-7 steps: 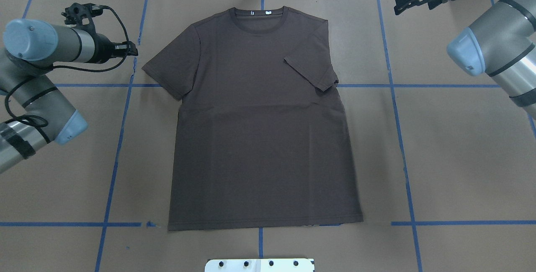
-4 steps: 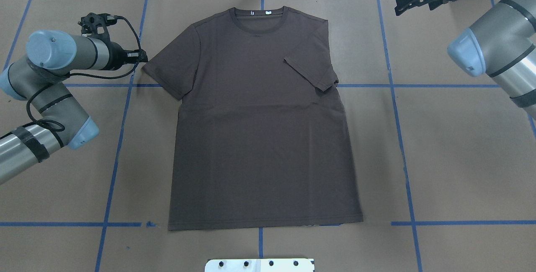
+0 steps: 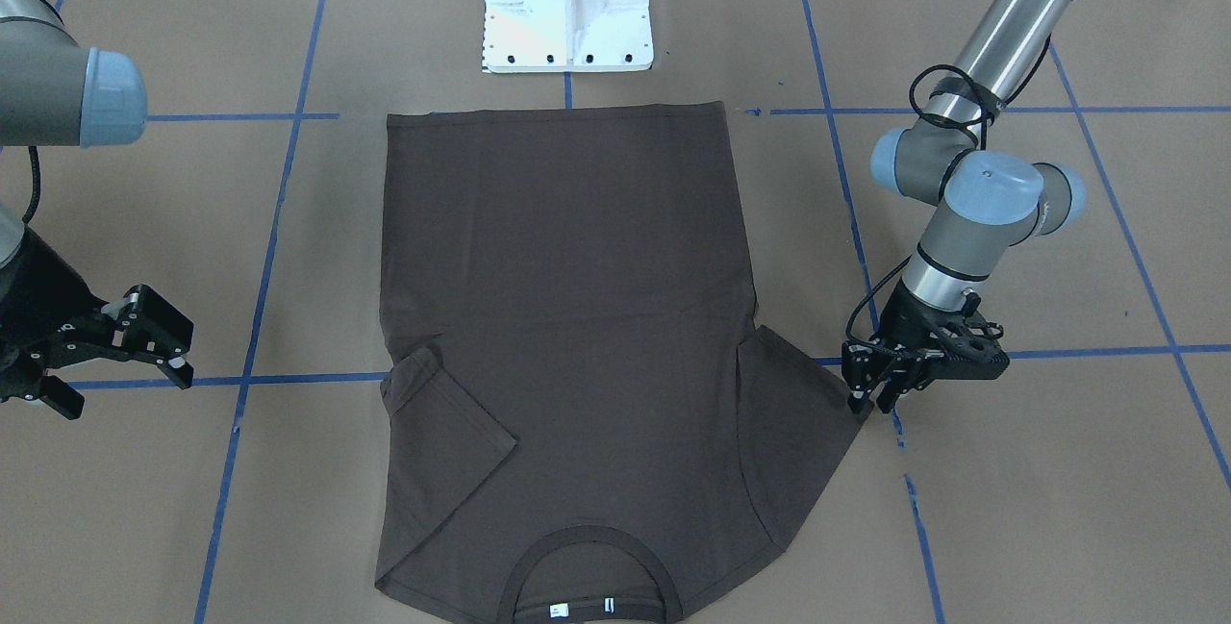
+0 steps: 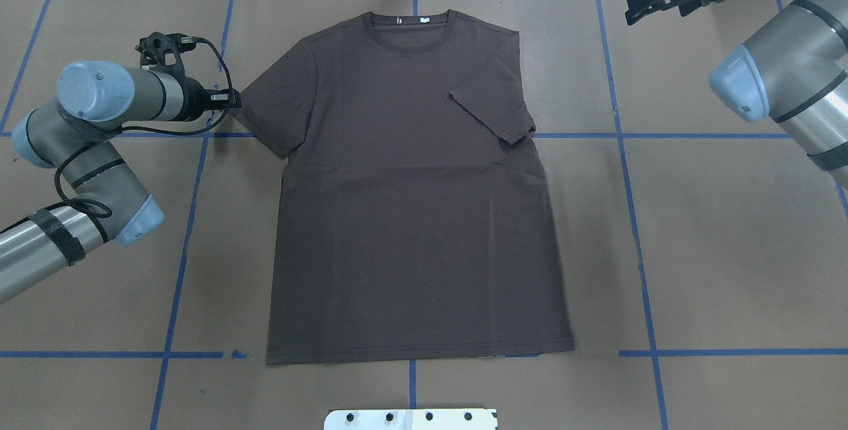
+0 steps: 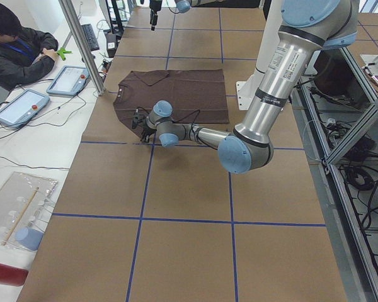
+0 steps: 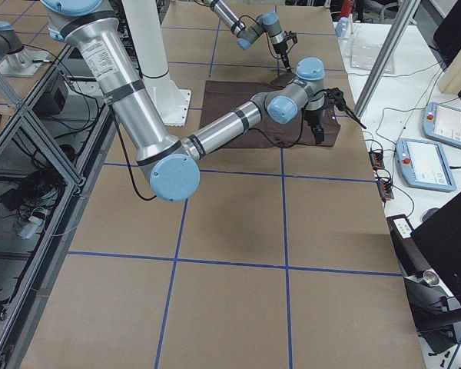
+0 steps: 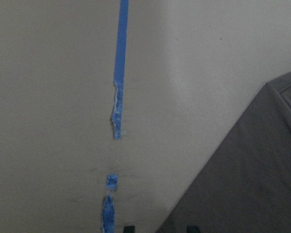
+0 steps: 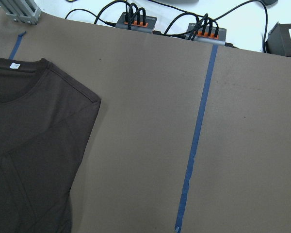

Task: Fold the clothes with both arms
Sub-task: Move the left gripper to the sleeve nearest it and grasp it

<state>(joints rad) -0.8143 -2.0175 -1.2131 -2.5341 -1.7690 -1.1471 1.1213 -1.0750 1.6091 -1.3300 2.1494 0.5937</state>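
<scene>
The clothes are one dark brown T-shirt lying flat with its collar at the far edge. One sleeve is folded in over the body; the other sleeve is spread out. My left gripper is low at that spread sleeve's outer edge and open. In the left wrist view the sleeve reaches down between the two fingertips. From the front the left gripper touches the sleeve corner. My right gripper hovers open at the far right corner, well clear of the shirt.
Blue tape lines grid the brown paper table cover. The white pedestal base stands at the near edge behind the hem. Power strips with cables line the far edge. A person sits by tablets beyond that edge.
My left arm has swung right, bringing its gripper from beside the tape line up to the spread sleeve's edge. The right gripper has barely moved. The shirt lies as before.
</scene>
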